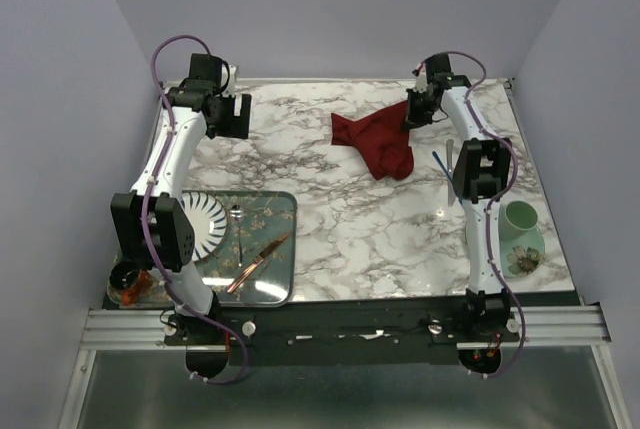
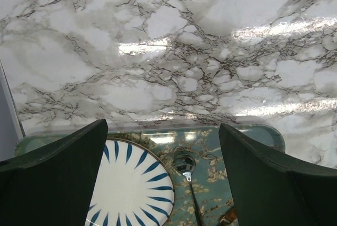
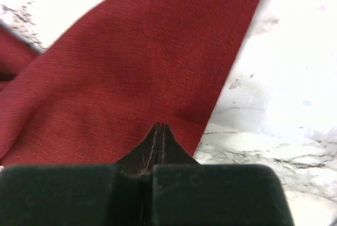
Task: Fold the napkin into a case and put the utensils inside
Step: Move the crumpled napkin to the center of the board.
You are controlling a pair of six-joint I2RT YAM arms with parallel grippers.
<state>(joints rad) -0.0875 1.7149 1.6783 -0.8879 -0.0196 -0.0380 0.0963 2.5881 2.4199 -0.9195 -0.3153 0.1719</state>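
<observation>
The dark red napkin [image 1: 375,139] lies crumpled on the marble table at the back centre. My right gripper [image 1: 418,109] is shut but empty just over its right edge. In the right wrist view the closed gripper [image 3: 160,127] holds nothing, and the cloth [image 3: 131,68] lies spread on the table below. The blue-handled fork [image 1: 439,163] and a pale silvery utensil [image 1: 450,171] lie right of the napkin, partly hidden by the right arm. My left gripper [image 1: 235,117] is open and empty above the back left of the table, also shown in the left wrist view [image 2: 163,127].
A floral teal tray [image 1: 280,249] at the front left holds a blue-striped plate [image 1: 205,224], a small silver spoon [image 2: 185,165] and a copper knife [image 1: 258,261]. A green cup on a saucer [image 1: 520,229] stands at the right. A small bowl [image 1: 128,279] sits at the front left corner.
</observation>
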